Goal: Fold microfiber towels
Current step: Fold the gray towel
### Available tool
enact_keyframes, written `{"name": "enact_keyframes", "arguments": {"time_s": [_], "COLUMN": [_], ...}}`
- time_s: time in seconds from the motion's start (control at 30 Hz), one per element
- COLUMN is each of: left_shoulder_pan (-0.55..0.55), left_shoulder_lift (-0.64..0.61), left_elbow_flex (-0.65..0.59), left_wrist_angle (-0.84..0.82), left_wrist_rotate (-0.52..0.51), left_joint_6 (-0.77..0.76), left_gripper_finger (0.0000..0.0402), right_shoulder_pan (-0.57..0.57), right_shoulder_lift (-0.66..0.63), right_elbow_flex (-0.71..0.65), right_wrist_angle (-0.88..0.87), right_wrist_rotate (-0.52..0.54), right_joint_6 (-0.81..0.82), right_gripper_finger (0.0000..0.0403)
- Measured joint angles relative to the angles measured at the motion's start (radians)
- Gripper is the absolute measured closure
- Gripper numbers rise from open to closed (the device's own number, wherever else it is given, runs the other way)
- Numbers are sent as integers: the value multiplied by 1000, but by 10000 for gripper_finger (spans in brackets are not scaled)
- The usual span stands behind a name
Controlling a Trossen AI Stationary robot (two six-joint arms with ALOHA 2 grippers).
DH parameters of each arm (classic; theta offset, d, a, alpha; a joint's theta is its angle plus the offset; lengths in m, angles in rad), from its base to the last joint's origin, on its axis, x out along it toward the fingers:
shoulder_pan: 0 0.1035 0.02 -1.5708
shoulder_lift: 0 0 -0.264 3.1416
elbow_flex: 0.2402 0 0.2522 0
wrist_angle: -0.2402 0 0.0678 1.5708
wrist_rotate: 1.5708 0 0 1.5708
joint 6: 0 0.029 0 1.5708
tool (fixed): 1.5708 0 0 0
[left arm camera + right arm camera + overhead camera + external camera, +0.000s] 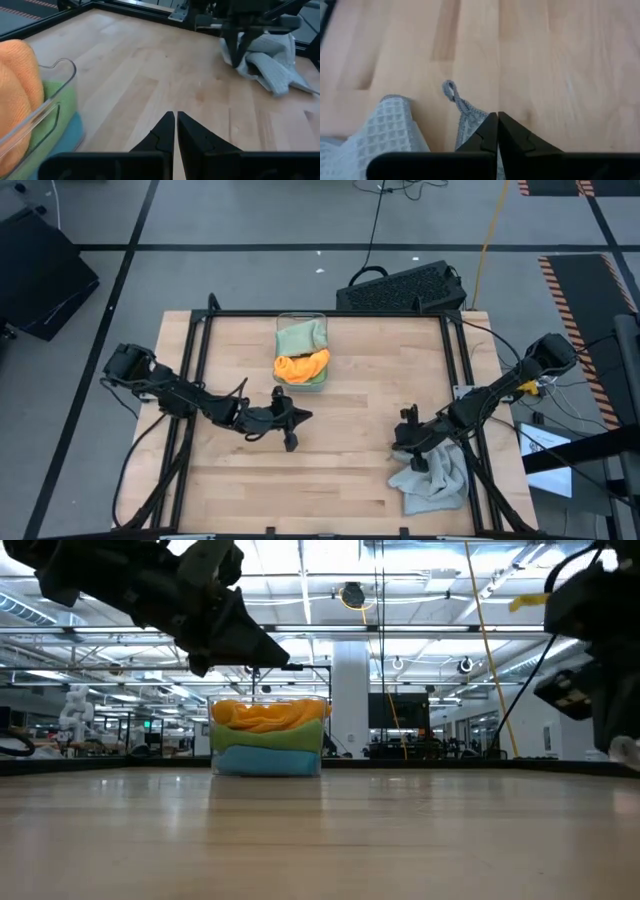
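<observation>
Near the table's (330, 470) right front corner lies the light grey towel (432, 478), bunched up, its far side close to the right edge rail. Wide bare wood stretches from it toward the middle and the left front. At the back edge, left of centre, the clear plastic bin (318, 320) holds the sage green towel (299, 337) and the orange towel (300, 366); the low view shows a blue towel (265, 761) beneath them.

From the right rear the right arm reaches down and inward, its right gripper (411, 442) at the grey towel's inner corner, fingers pressed together, apparently pinching the cloth edge, though the contact itself is hidden. From the left side the left arm stretches low over the table, its left gripper (291, 442) just in front of the bin, fingers together on nothing.
</observation>
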Motion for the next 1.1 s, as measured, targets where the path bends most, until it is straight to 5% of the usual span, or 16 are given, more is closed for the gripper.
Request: {"name": "enact_keyframes", "arguments": {"time_s": [0.27,0.5,0.67,0.9,1.1], "left_shoulder_pan": [5,-27,-56,-52,-28], "left_shoulder_lift": [0,0,0,0,0], "left_elbow_flex": [1,1,1,1,10], "left_wrist_angle": [8,106,210,323,443], "left_wrist_rotate": [4,60,53,-26,19], "left_joint_6": [-17,69,143,198,258], "left_gripper_finger": [380,373,303,181,139], "right_shoulder_pan": [-9,-41,-74,-116,-159], "right_shoulder_lift": [-21,-24,-24,-4,55], "right_elbow_flex": [104,215,218,218,217], "right_wrist_angle": [-5,73,303,495,556], "right_wrist_rotate": [40,262,368,372,376], "right_joint_6": [-127,-310,-486,-579,-597], "right_gripper_finger": [402,403,403,403,403]}}
